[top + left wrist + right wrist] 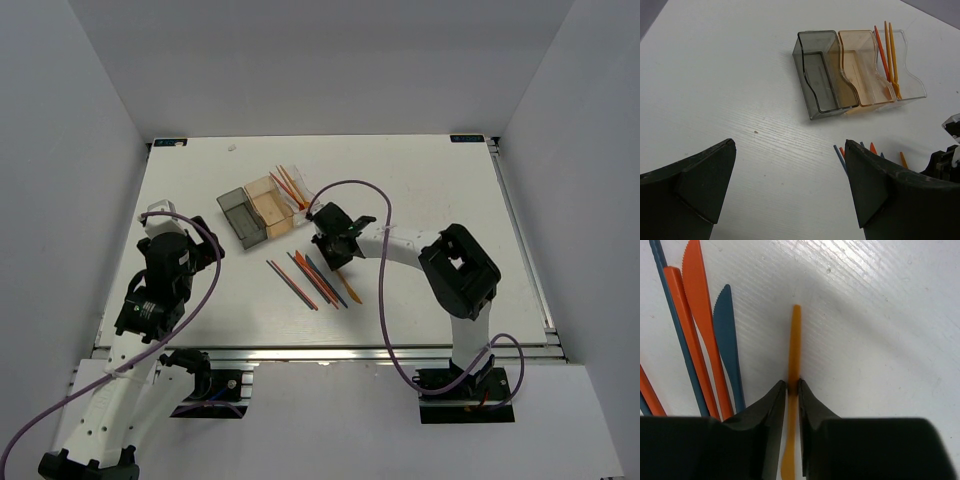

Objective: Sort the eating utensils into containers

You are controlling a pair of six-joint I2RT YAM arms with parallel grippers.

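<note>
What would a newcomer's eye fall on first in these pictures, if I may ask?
The right pincer pinches a slim amber utensil lying flat on the white table, beside a fan of orange and blue utensils. Farther back stands a row of three joined bins, with a few orange utensils leaning in the clear end one.

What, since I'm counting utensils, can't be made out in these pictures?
Right wrist: near end of the yellow utensil, under the right gripper; tip of the orange knife, cut by the top edge.
Left wrist: loose utensils, behind a finger of the left gripper.
Top view: utensil shapes in the clear bin, too small.
</note>
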